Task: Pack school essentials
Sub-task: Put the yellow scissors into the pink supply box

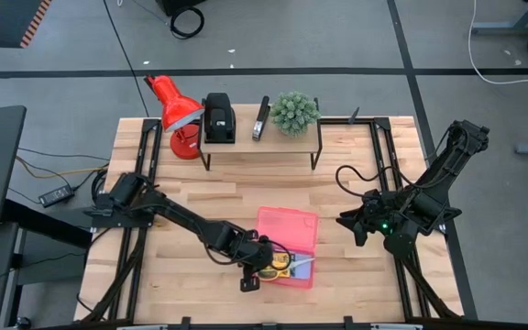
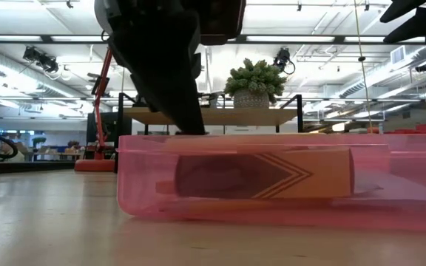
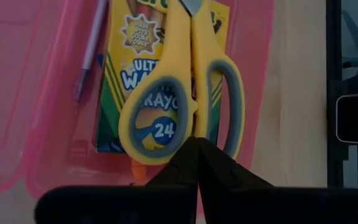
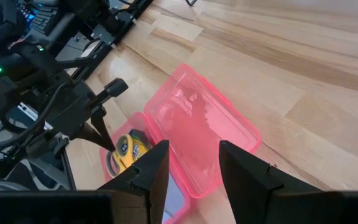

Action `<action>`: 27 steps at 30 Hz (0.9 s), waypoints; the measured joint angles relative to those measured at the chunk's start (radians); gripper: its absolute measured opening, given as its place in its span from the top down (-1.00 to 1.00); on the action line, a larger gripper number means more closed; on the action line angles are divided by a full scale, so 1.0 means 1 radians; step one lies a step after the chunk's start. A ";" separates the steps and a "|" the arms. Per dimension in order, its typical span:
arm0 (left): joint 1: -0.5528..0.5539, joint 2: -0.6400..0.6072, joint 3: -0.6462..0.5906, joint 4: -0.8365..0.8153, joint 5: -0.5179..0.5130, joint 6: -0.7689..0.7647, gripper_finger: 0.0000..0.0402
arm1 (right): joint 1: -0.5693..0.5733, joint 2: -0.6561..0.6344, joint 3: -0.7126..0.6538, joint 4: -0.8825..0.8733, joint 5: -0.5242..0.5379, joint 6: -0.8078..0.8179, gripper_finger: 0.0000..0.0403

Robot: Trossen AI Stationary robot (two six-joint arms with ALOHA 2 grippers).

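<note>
A pink plastic case [image 1: 302,275] lies open near the table's front, its lid [image 1: 287,225] flat on the far side. In it a yellow-green crayon box [image 3: 135,74] lies flat, with yellow-handled scissors [image 3: 166,93] on top of it. A pinkish pen [image 3: 91,50] lies beside the box, and an orange pencil tip [image 3: 138,171] shows under it. My left gripper [image 3: 197,146] is shut at the scissors' handle end. My right gripper [image 4: 191,168] hangs open over the table's right side, away from the case, with nothing between its fingers. My left gripper's shut fingertips [image 3: 207,155] stand in the notch where the two handle loops [image 3: 194,127] meet. They slant down from the case's near left side, along the scissors. The tips cover the spot, so I cannot tell whether they press or only rest there. The scissors lie flat on the crayon box.
At the table's far edge a low shelf [image 1: 259,145] carries black devices [image 1: 218,119] and a small plant [image 1: 294,112], with a red lamp on the table just left of it. Bare wood [image 1: 191,202] lies left of the case and between it and the shelf.
</note>
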 joint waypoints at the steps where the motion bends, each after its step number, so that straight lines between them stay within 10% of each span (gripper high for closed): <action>1: 0.001 0.000 0.000 0.001 0.000 -0.003 0.94 | 0.000 0.000 0.000 0.000 0.000 0.000 0.27; 16: 0.000 -0.021 0.001 -0.024 0.083 -0.026 0.96 | 0.000 0.000 0.000 0.003 -0.013 0.017 0.27; 27: 0.008 -0.043 0.024 -0.073 0.081 -0.037 0.98 | 0.000 0.196 0.000 0.131 -0.302 -0.018 0.27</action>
